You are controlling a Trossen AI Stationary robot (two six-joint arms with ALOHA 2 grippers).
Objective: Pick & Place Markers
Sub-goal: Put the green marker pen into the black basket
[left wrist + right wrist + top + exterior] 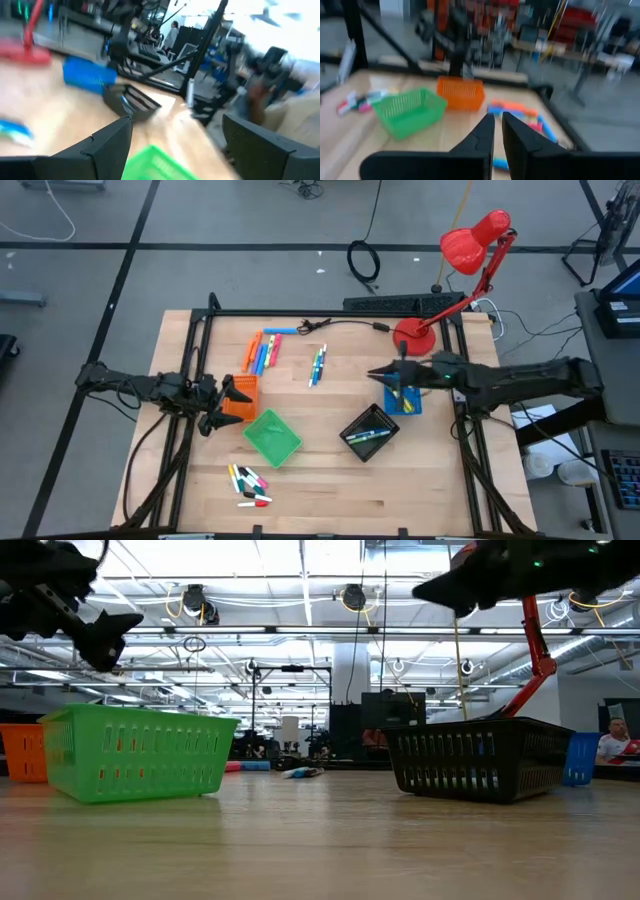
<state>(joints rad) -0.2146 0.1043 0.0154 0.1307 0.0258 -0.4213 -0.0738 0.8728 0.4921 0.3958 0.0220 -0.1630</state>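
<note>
Right gripper (378, 373) closed empty by the blue tray (403, 400); left gripper (212, 403) wide over the orange tray (241, 396).
Loose markers (263, 350) lay mid-table; I'd have reopened before descending, then squared the jaws across one pen.

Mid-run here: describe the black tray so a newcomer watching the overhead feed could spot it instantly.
Start at the red desk lamp on the table's far right. Come toward the near edge past the right gripper and the blue tray; the black tray sits just beyond, right of the green tray. It is the only dark tray and holds a few markers.
</note>
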